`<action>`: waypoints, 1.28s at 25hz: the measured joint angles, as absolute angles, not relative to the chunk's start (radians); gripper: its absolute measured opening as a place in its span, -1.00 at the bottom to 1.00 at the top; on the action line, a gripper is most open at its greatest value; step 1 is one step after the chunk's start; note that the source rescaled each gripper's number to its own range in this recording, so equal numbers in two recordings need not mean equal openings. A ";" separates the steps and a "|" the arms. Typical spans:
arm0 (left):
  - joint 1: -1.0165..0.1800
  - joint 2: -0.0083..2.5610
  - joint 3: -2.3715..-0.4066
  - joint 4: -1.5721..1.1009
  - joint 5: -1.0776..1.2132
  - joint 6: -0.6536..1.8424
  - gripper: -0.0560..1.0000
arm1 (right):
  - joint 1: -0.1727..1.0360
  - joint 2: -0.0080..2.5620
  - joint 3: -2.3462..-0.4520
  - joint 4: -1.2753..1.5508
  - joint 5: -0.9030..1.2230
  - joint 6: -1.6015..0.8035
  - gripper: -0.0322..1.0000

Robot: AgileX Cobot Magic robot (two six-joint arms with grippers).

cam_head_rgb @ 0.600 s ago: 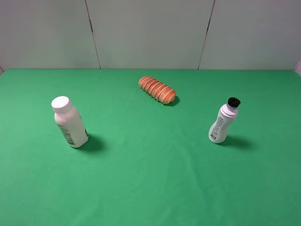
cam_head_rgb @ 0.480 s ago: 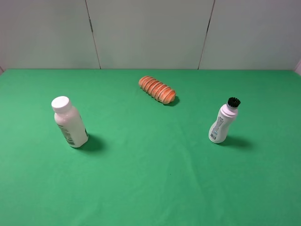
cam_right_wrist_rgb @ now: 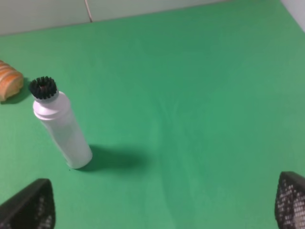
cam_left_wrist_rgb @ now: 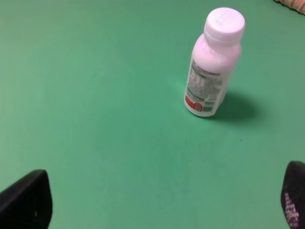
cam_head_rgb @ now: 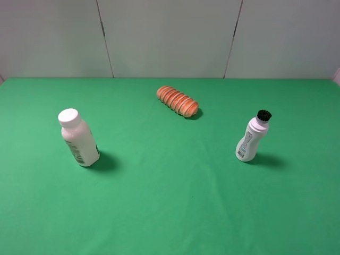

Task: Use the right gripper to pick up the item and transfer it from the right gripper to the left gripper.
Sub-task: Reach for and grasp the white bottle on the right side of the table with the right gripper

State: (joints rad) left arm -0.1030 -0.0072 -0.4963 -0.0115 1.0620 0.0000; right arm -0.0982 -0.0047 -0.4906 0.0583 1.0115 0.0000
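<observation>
Toward the right edge, my right gripper [cam_right_wrist_rgb: 159, 202], agape like the left gripper [cam_left_wrist_rgb: 160, 199], could clip and topple the bottle [cam_head_rgb: 251, 139].

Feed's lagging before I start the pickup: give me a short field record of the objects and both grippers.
item: upright, right side of green table, not gripped
white-capped bottle: upright, left side
bread roll: lying at back, centre
left gripper: jaws open, empty, facing white-capped bottle
right gripper: jaws open, empty, facing item
</observation>
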 joint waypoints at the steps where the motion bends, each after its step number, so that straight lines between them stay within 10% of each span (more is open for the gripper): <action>1: -0.103 -0.007 -0.496 -0.011 1.062 0.000 0.94 | -0.098 -0.005 -0.491 0.058 1.011 0.000 1.00; 32: -0.103 -0.007 -0.496 -0.011 1.062 0.000 0.94 | -0.098 -0.005 -0.491 0.058 1.012 0.000 1.00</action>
State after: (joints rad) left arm -0.1030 -0.0072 -0.4963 -0.0115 1.0620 0.0000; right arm -0.0982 -0.0047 -0.4906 0.0583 1.0116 0.0000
